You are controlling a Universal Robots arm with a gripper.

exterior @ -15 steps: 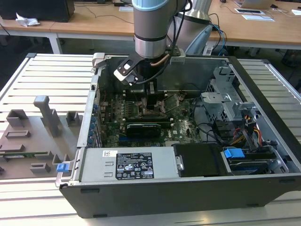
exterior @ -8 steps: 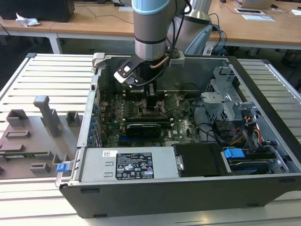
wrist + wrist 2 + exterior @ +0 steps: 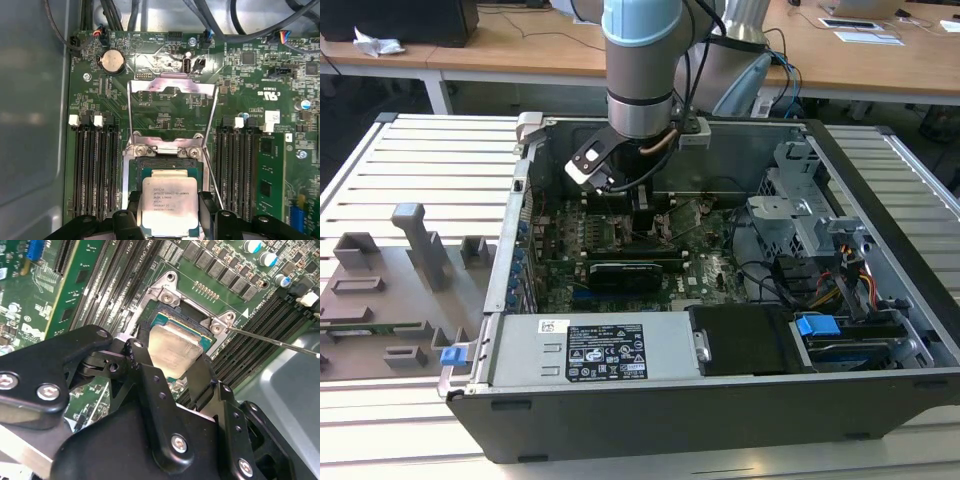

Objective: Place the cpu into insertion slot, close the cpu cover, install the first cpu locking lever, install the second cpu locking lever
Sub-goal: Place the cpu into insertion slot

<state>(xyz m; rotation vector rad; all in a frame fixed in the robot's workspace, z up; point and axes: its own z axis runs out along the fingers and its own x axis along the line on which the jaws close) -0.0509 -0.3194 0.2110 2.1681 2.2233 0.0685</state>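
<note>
The cpu (image 3: 166, 202), a silvery square chip, is over the insertion slot (image 3: 167, 163), whose dark frame shows around it. My gripper (image 3: 169, 206) is shut on the cpu, with one black finger (image 3: 134, 202) against each side. In the second wrist view the cpu (image 3: 175, 347) sits between the fingers (image 3: 141, 360) just at the insertion slot (image 3: 175, 310). The cpu cover (image 3: 150, 85) is swung open and lies back from the slot. A thin locking lever (image 3: 272, 341) stands free beside the socket. In the exterior view the gripper (image 3: 642, 215) reaches down into the computer case.
Black memory slots (image 3: 95, 170) flank the socket on both sides. A coin battery (image 3: 111, 61) and cables sit beyond the cover. The grey case wall (image 3: 30, 100) is close. A power supply (image 3: 590, 350) and drive cage (image 3: 800, 210) fill the case. A fixture tray (image 3: 390, 280) lies outside.
</note>
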